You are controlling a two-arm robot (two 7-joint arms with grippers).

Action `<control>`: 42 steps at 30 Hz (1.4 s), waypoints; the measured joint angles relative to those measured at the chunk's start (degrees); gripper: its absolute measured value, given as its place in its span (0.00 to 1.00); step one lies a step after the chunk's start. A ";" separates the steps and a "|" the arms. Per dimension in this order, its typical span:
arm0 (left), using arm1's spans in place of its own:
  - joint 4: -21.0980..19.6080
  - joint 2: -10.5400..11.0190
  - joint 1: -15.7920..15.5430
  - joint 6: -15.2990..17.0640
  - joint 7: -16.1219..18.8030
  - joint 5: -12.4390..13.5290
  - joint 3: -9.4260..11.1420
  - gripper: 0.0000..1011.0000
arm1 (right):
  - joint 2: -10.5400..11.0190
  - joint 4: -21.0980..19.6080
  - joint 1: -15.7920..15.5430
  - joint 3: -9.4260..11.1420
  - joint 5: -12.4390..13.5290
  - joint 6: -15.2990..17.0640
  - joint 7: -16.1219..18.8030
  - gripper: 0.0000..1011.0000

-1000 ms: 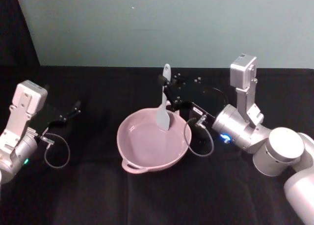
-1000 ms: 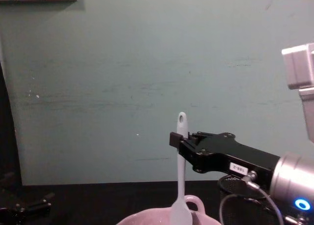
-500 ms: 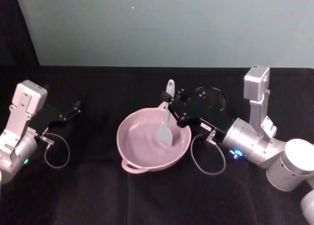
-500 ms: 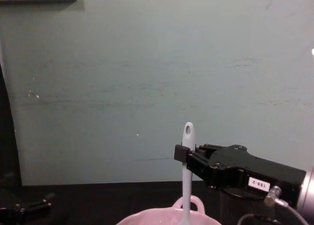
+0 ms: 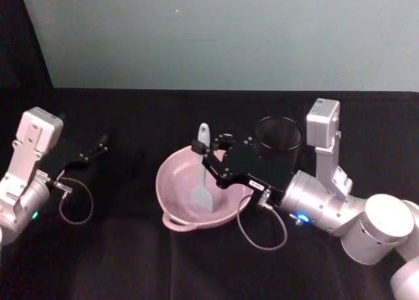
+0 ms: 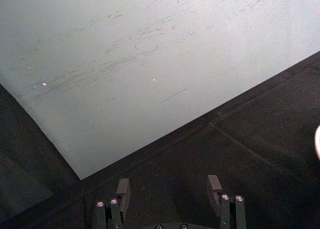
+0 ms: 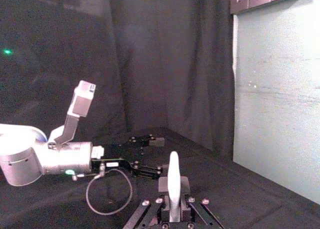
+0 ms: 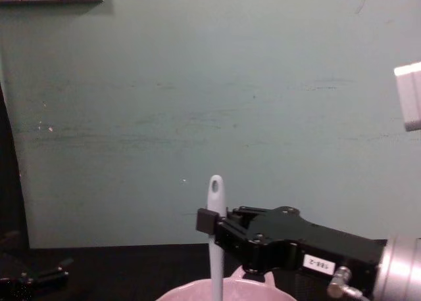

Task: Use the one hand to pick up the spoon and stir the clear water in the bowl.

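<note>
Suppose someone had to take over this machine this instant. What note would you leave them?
Right gripper: shut on the spoon by its handle, over the bowl.
Left gripper: open, parked at the far left, holding nothing.
Spoon upright, blade down inside the bowl.
Black mesh cup stands behind, to the right.
Done: spoon picked up, stirring begun; blade has swept leftward this past second.
Left: keep stirring.

Head cam looks down on table [image 5: 131, 261] w/ bowl [image 5: 173, 182]. Chest cam sits low, near, facing wall [image 8: 197, 84] (bowl rim at bottom edge); both share spoon [image 5: 202, 172]. R wrist cam looks across at left arm [image 7: 30, 161]; L wrist cam faces wall.
</note>
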 joint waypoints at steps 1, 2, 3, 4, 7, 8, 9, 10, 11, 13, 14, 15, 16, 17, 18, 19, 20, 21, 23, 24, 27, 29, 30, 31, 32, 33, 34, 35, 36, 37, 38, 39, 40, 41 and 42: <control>-0.01 0.00 0.00 0.00 0.00 0.00 0.00 1.00 | -0.18 0.20 0.18 -0.18 -0.01 0.02 0.00 0.11; -0.01 0.00 0.00 0.00 0.00 0.00 0.00 1.00 | -0.36 0.40 0.34 -0.34 -0.01 0.03 -0.01 0.11; 0.00 0.00 0.00 0.00 0.00 0.00 0.00 1.00 | -0.55 0.62 0.51 -0.49 -0.01 0.04 -0.02 0.11; 0.00 0.00 0.00 0.00 0.00 0.00 0.00 1.00 | -1.00 1.13 0.86 -0.78 0.01 0.03 -0.03 0.11; 0.00 0.00 0.00 0.00 0.00 0.00 0.00 1.00 | -1.89 2.12 1.63 -1.27 0.03 -0.05 -0.19 0.11; 0.00 0.00 0.00 0.00 0.00 0.00 0.00 1.00 | -2.06 2.30 1.79 -1.35 0.05 -0.07 -0.22 0.11; 0.00 0.00 0.00 0.00 0.00 0.00 0.00 1.00 | -2.30 2.57 2.02 -1.44 0.09 -0.07 -0.25 0.11; 0.00 0.00 0.00 0.00 0.00 0.00 0.00 1.00 | -2.79 3.17 2.47 -1.63 0.11 -0.12 -0.31 0.11; 0.00 0.00 0.00 0.00 0.00 0.00 0.00 1.00 | -3.03 3.48 2.69 -1.71 0.11 -0.18 -0.35 0.11; 0.00 0.00 0.00 0.00 0.00 0.00 0.00 1.00 | -3.75 4.46 3.33 -1.88 0.05 -0.44 -0.68 0.11; -0.01 0.00 0.00 0.00 0.00 0.00 0.00 1.00 | -3.95 4.79 3.53 -1.92 0.02 -0.54 -0.76 0.11; 0.00 0.00 0.00 0.00 0.00 0.00 0.00 1.00 | -4.19 5.19 3.75 -1.95 -0.01 -0.67 -0.84 0.11; 0.00 0.00 0.00 0.00 0.00 0.00 0.00 1.00 | -4.43 5.58 3.94 -1.96 -0.06 -0.82 -0.99 0.11; 0.00 0.00 0.00 0.00 0.00 0.00 0.00 1.00 | -4.69 6.02 4.15 -1.97 -0.09 -0.93 -1.14 0.11; 0.00 0.00 0.00 0.00 0.00 0.00 0.00 1.00 | -5.10 6.62 4.45 -1.97 -0.14 -1.20 -1.32 0.11; 0.00 0.00 0.00 0.00 0.00 0.00 0.00 1.00 | -5.32 6.97 4.62 -1.95 -0.19 -1.39 -1.47 0.11; 0.00 0.00 0.00 0.00 0.00 0.00 0.00 1.00 | -5.55 7.39 4.79 -1.92 -0.25 -1.57 -1.61 0.11; 0.00 0.00 0.00 0.00 0.00 0.00 0.00 1.00 | -5.99 8.24 5.12 -1.81 -0.39 -2.00 -1.82 0.11; 0.00 0.00 0.00 0.00 0.00 0.00 0.00 1.00 | -6.49 9.12 5.49 -1.66 -0.58 -2.51 -2.13 0.11; 0.00 0.00 0.00 0.00 0.00 0.00 0.00 1.00 | -6.75 9.61 5.67 -1.56 -0.67 -2.79 -2.29 0.11; 0.00 0.00 0.00 0.00 0.00 0.00 0.00 1.00 | -8.05 12.00 6.51 -0.91 -1.31 -4.22 -3.37 0.11; 0.00 0.00 0.00 0.00 0.00 0.00 0.00 1.00 | -8.59 13.06 6.85 -0.45 -1.60 -4.83 -3.86 0.11; 0.00 0.00 0.00 0.00 0.00 0.00 0.00 1.00 | -8.72 13.28 6.94 -0.29 -1.71 -4.98 -4.01 0.11; 0.00 0.00 0.00 0.00 0.00 0.00 0.00 1.00 | -8.84 13.47 7.02 -0.13 -1.85 -5.12 -4.16 0.11; 0.00 0.00 0.00 0.00 0.00 0.00 0.00 1.00 | -8.94 13.64 7.07 0.02 -1.98 -5.27 -4.31 0.11; 0.00 0.00 0.00 0.00 0.00 0.00 0.00 1.00 | -9.02 13.80 7.12 0.18 -2.11 -5.43 -4.42 0.11; 0.00 0.00 0.00 0.00 0.00 0.00 0.00 1.00 | -9.10 13.94 7.17 0.33 -2.28 -5.59 -4.53 0.11; 0.00 0.00 0.00 0.00 0.00 0.00 0.00 1.00 | -9.22 14.22 7.27 0.63 -2.57 -5.92 -4.82 0.11; 0.00 0.00 0.00 0.00 0.00 0.00 0.00 1.00 | -9.28 14.35 7.32 0.78 -2.73 -6.06 -4.89 0.11; 0.00 0.00 0.00 0.00 0.00 0.00 0.00 1.00 | -9.38 14.55 7.41 1.05 -2.96 -6.23 -5.14 0.11; 0.00 0.00 0.00 0.00 0.00 0.00 0.00 1.00 | -9.43 14.68 7.46 1.23 -3.05 -6.29 -5.24 0.11; 0.00 0.00 0.00 0.00 0.00 0.00 0.00 1.00 | -9.52 14.94 7.59 1.56 -3.25 -6.39 -5.33 0.11; 0.00 0.00 0.00 0.00 0.00 0.00 0.00 1.00 | -9.56 15.06 7.63 1.72 -3.30 -6.45 -5.40 0.11; 0.00 0.00 0.00 0.00 0.00 0.00 0.00 1.00 | -9.58 15.16 7.67 1.89 -3.35 -6.47 -5.53 0.11; 0.00 0.00 0.00 0.00 0.00 0.00 0.00 1.00 | -9.59 15.24 7.71 2.07 -3.39 -6.49 -5.61 0.11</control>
